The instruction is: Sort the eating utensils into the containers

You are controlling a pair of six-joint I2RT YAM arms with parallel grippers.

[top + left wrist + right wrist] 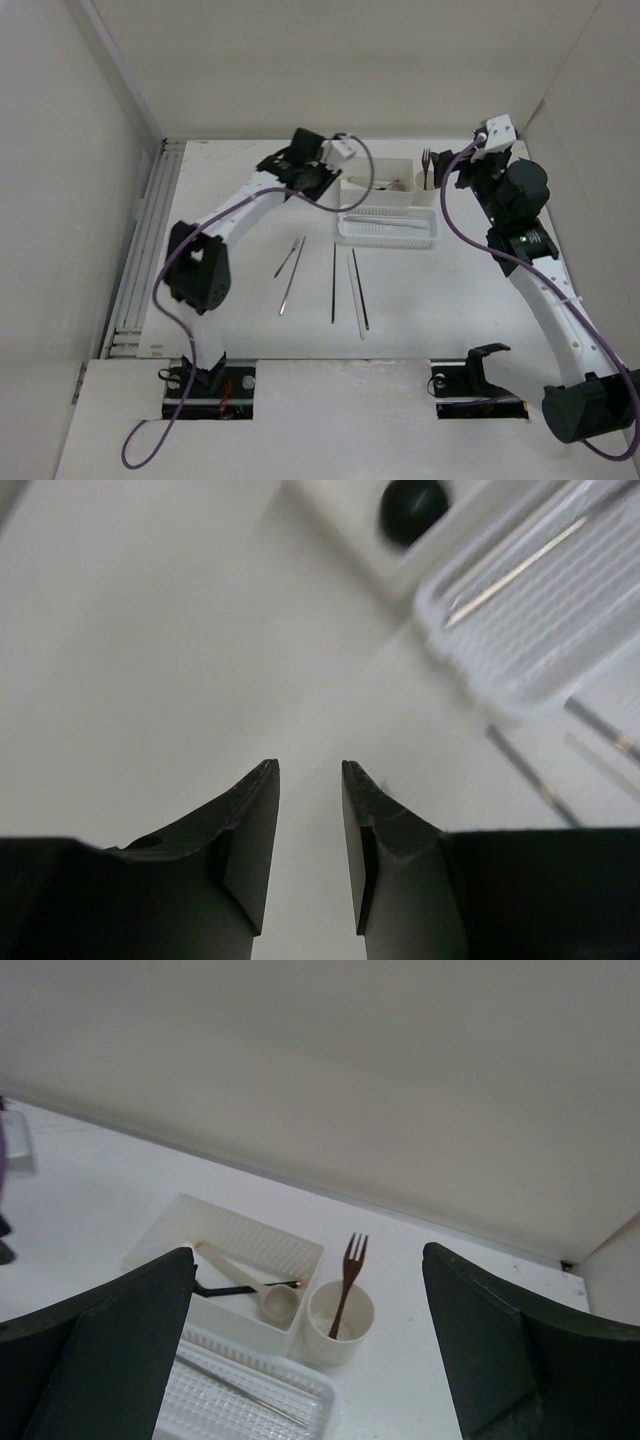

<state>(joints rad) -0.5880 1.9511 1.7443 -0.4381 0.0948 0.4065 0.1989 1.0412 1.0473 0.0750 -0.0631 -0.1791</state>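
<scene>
Loose chopsticks (333,282): several are lying flat on the desk (450,290) at the centre of the top view, just below the perforated tray (390,241).
Handling: probably light, stiff, thin and slick, so prone to rolling; pinching one mid-length, across the shaft, is looking safest.
Left claw (309,770): hovering released, jaws slightly apart, nothing between; the chopsticks are sitting lower right in its view, well apart from the tips.
Right claw (308,1255): gaping wide, empty, looking down on the fork (348,1280) standing in the cup (340,1345).
</scene>
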